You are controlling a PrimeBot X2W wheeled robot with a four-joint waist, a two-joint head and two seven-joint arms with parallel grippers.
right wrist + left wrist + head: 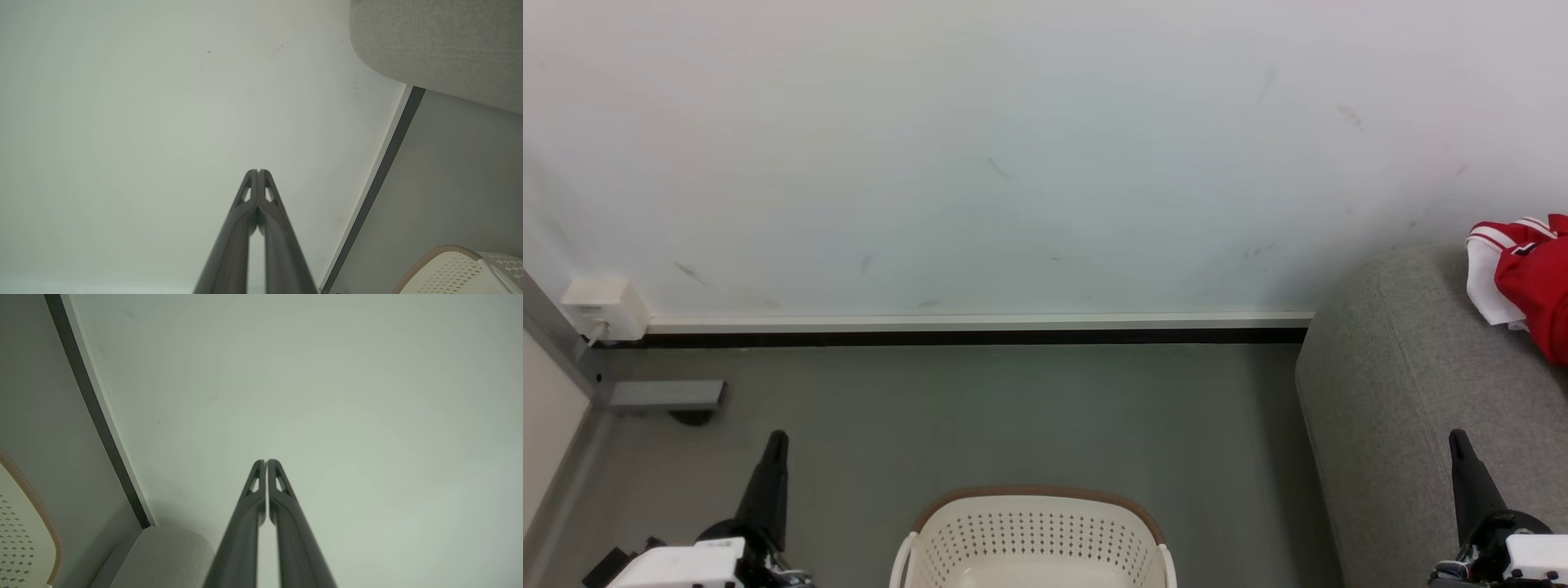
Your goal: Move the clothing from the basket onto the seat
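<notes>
Dark plastic at the lower left of the head view is your left gripper (776, 441), its two fingers pressed together on nothing and pointing up toward the wall (1013, 163). Right of it, at the bottom centre, the basket (1033, 492) sits on the floor (1013, 408). It lies between your two arms and lower in the view than either fingertip. So I judge that any reach into it goes down and back toward you, not forward. The left gripper stands somewhat nearer its rim than the right one does.

You see the basket's far perforated wall and a strip of pale bottom, both bare. The near part is cut off by the frame edge, so you cannot tell whether any clothing lies inside. Nor can you judge which way the oval's long axis runs.

Further right the seat (1380, 384) rises beside the basket, with a band of floor between them. On its top, at the far right edge, lies the clothing (1535, 278), a red and white bundle cut off by the frame. How many garments make it up is not clear.

Last, at the lower right, your right gripper (1456, 437) hangs over the seat's front, fingers likewise pressed tight and empty. That arm looks the nearer one to the seat, so it suits the drop if there is anything to carry.
</notes>
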